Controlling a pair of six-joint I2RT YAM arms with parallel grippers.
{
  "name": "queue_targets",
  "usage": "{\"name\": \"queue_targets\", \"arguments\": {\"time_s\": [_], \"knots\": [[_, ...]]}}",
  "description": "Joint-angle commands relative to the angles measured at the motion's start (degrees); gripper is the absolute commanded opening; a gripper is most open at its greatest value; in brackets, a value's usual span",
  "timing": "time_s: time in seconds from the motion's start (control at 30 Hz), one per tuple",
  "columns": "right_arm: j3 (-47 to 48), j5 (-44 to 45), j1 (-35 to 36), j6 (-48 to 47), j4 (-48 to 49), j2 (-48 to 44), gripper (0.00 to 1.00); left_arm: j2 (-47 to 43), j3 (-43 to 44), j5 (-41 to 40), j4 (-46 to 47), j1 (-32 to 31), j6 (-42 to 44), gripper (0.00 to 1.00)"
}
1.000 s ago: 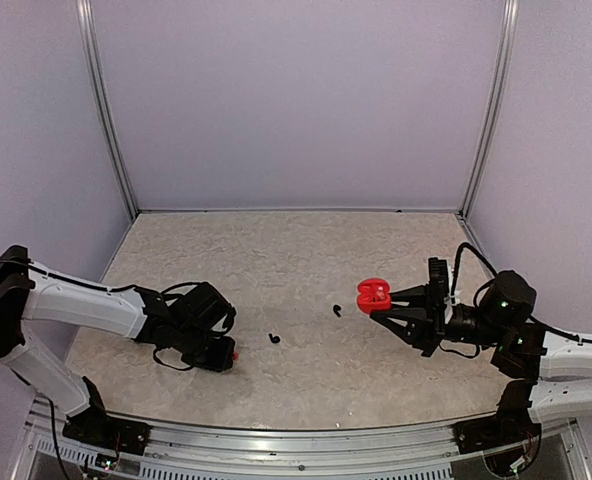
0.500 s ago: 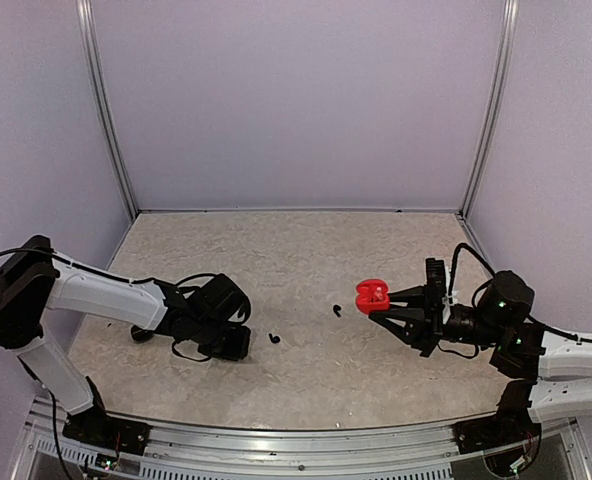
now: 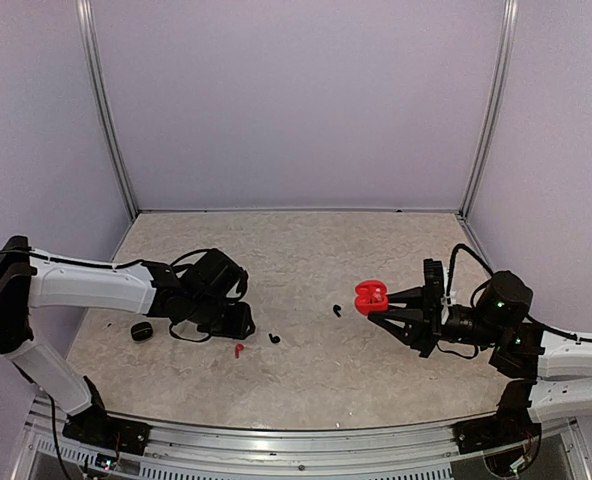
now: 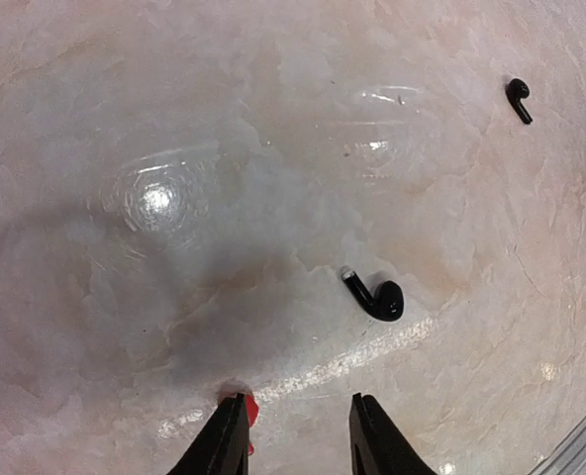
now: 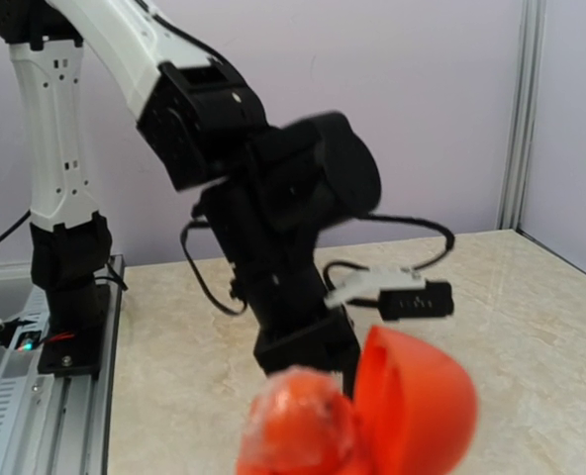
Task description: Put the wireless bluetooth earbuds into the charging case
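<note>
Open red charging case (image 3: pixel 373 291) is pinched in right gripper (image 3: pixel 378 305); left gripper (image 4: pixel 298 443) spread, empty. One red earbud (image 3: pixel 238 350) lies on tabletop (image 3: pixel 306 250), well apart from that case, left-arm side. Centre jaws over it and pinch gently.

The left hand (image 4: pixel 299 404) mostly hides the red earbud (image 4: pixel 251 411) — the charging case (image 5: pixel 402 396) is blurred, cut off below.

Left arm (image 3: pixel 86 288): stretched low over the table, forearm nearly level behind its claw.
Left gripper (image 4: pixel 299 408): tips pointing down, jaws a little apart, nothing between them.
Right arm (image 3: pixel 576 358): raised, elbow bent behind its claw.
Right gripper (image 3: pixel 383 303): held level, jaws clamped on the red charging case (image 3: pixel 372 294) at its tips.
</note>
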Motion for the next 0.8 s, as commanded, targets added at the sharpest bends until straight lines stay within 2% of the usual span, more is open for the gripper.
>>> {"name": "queue_targets", "arguments": {"time_s": [0.0, 0.37, 0.77], "knots": [[0.0, 0.4, -0.4, -0.1, 0.3, -0.1, 0.0, -3.1, -0.7, -3.1, -7.0, 0.1, 0.0, 0.4], [0.4, 0.1, -0.4, -0.3, -0.1, 0.6, 0.0, 2.8, 0.6, -3.3, -7.2, -0.7, 2.5, 0.4], [-0.1, 0.6, -0.4, -0.5, -0.5, 0.0, 0.0, 7.5, 3.0, -3.5, -7.2, -0.9, 4.9, 0.3]]}}
